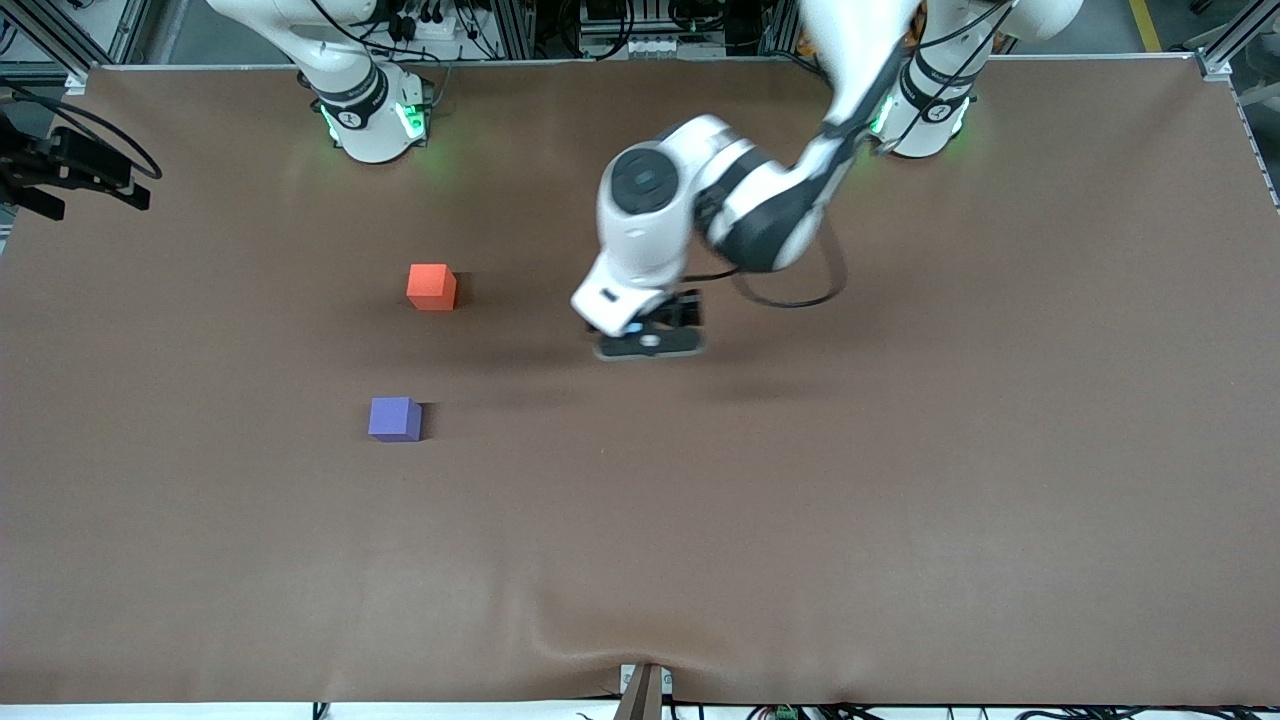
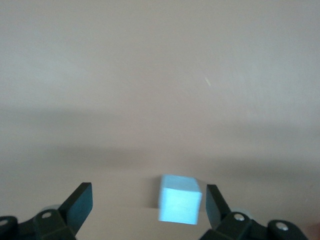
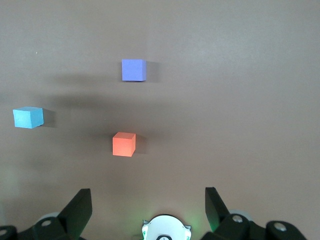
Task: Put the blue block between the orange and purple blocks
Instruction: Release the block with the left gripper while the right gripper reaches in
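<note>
The blue block (image 2: pixel 180 199) lies well below the open fingers of my left gripper (image 2: pixel 147 207), gripped by neither. In the front view the left gripper (image 1: pixel 648 340) hangs well above the middle of the table and its hand covers the block. The right wrist view shows the blue block (image 3: pixel 28 117) resting on the cloth. The orange block (image 1: pixel 431 287) and the purple block (image 1: pixel 395 418) sit apart toward the right arm's end, purple nearer the front camera. My right gripper (image 3: pixel 147 210) is open and empty, high above its own base.
Brown cloth (image 1: pixel 900 480) covers the whole table. My black right gripper (image 1: pixel 75 175) sticks in at the right arm's end. The right arm's base (image 1: pixel 372 115) and the left arm's base (image 1: pixel 925 115) stand along the table's edge farthest from the front camera.
</note>
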